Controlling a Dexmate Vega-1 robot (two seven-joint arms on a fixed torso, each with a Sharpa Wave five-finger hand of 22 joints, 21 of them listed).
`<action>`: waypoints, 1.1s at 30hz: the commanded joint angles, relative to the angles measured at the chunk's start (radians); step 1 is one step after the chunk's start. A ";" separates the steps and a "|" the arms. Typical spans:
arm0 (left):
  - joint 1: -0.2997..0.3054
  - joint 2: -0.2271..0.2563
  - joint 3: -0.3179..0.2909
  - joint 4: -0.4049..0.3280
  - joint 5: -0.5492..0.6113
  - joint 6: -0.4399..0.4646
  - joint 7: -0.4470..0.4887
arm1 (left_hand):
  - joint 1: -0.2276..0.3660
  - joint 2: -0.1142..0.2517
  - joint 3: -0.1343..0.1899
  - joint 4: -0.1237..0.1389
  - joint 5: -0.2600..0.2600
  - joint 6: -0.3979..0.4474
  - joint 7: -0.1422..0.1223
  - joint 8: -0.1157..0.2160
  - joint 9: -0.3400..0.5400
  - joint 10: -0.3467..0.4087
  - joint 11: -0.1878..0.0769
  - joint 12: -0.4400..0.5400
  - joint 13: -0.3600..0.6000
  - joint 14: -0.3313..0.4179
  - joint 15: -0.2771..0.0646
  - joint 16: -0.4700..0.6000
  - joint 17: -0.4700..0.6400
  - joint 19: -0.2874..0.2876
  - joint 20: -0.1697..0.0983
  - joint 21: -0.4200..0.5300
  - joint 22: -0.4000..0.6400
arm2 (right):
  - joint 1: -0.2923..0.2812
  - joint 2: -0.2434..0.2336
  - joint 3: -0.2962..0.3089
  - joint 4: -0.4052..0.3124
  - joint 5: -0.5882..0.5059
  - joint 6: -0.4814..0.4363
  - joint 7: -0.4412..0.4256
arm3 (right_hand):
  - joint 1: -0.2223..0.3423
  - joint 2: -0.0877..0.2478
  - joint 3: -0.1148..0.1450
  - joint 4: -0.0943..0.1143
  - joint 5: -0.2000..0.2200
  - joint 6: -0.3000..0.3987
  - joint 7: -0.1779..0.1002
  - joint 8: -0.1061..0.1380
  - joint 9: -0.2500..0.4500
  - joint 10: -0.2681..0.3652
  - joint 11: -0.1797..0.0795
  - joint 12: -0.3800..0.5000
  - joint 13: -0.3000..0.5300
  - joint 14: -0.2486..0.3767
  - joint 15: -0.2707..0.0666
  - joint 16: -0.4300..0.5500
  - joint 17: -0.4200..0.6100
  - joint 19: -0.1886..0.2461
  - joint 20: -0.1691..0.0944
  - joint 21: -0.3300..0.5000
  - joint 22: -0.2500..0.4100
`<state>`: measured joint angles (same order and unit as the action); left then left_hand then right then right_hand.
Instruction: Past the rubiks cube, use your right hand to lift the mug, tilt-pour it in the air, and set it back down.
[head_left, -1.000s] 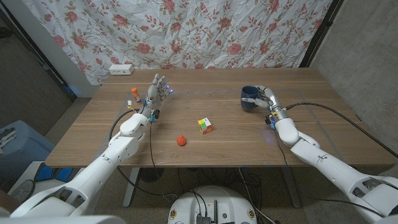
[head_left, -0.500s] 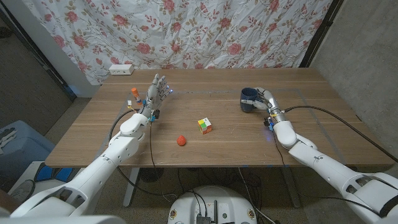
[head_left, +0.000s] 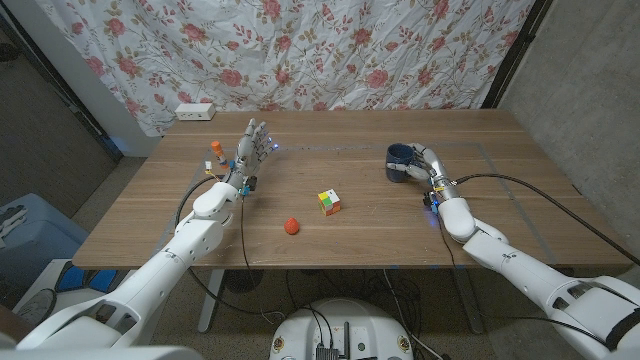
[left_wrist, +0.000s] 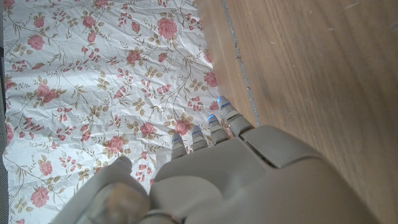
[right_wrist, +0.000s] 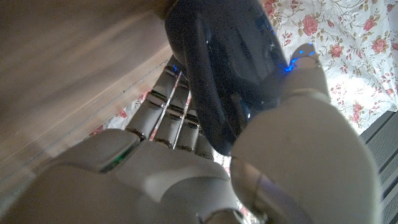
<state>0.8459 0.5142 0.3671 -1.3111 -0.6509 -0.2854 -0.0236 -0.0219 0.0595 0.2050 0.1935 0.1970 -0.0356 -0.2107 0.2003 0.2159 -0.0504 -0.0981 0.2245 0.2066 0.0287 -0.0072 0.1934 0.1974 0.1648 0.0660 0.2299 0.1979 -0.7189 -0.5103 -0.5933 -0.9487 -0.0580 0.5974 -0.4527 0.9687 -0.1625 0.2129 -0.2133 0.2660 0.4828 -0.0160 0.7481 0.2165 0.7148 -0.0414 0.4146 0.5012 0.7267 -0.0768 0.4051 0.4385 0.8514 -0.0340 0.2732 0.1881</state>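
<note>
As seen, mug (head_left: 400, 161) wrapped by right hand (head_left: 424, 160); judged rigid, glossy, slippery, breakable; body grip advised. Left hand (head_left: 250, 150) spread, idle.

- Mug (head_left: 399, 161) right of the table's (head_left: 400, 225) centre: side facing the right hand (head_left: 425, 163) covered by fingers; handle hidden.
- Mug in right wrist view: far side cut off, wood beside it blurred.
- Small orange-capped items (head_left: 217, 148) beside left hand (head_left: 250, 150): too small to identify.
- Left hand's fingertips (left_wrist: 219, 115) visible past its own back.
</note>
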 joint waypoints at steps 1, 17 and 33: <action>0.000 0.000 0.000 0.000 0.000 0.000 0.000 | -0.003 0.118 0.006 0.001 0.004 -0.002 -0.006 0.002 0.003 -0.004 -0.005 0.004 0.005 0.008 -0.004 0.005 0.005 0.009 0.000 0.006 0.003 | -0.016 -0.013 -0.005 -0.023 0.011 -0.025 0.019 | 0.135 0.199 0.033 0.053 -0.004 0.149 -0.175 0.041 0.001 0.088 -0.106 -0.016 -0.006 -0.021 -0.124 -0.003 0.006 -0.013 0.003 -0.002 0.004; 0.001 0.001 0.000 -0.001 0.000 0.000 0.000 | -0.003 0.119 0.006 0.001 0.004 -0.002 -0.005 0.002 0.003 -0.004 -0.007 0.004 0.005 0.008 -0.004 0.005 0.005 0.009 0.000 0.006 0.003 | -0.051 -0.054 0.008 -0.117 0.041 -0.084 0.087 | 0.090 0.145 -0.018 0.065 -0.041 -0.031 -0.183 -0.052 -0.016 -0.043 -0.073 -0.112 -0.031 -0.115 -0.077 -0.013 0.018 -0.051 0.059 -0.021 -0.002; 0.000 0.001 0.000 -0.001 0.000 0.000 0.000 | -0.003 0.118 0.006 0.001 0.004 -0.001 -0.007 0.003 0.003 -0.003 -0.008 0.004 0.005 0.008 -0.004 0.005 0.005 0.009 -0.001 0.006 0.003 | -0.092 -0.109 0.031 -0.229 0.079 -0.161 0.168 | 0.011 0.099 -0.059 0.080 -0.082 -0.235 -0.170 -0.186 -0.026 -0.192 -0.038 -0.197 -0.049 -0.264 0.027 -0.081 -0.009 -0.104 0.119 -0.054 -0.005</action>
<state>0.8463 0.5148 0.3671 -1.3121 -0.6511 -0.2855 -0.0236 -0.0219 0.0595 0.2050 0.1936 0.1970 -0.0356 -0.2107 0.2003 0.2159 -0.0504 -0.0981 0.2245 0.2066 0.0287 -0.0072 0.1934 0.1974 0.1648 0.0660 0.2299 0.1979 -0.7853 -0.5833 -0.5766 -1.1061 -0.0018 0.4865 -0.3376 0.9865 -0.0757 0.1598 -0.1338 0.1836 0.2712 -0.1901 0.5793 0.1905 0.5435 -0.0856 0.2268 0.4538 0.4812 -0.0467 0.3352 0.4335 0.7512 0.0740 0.2259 0.1809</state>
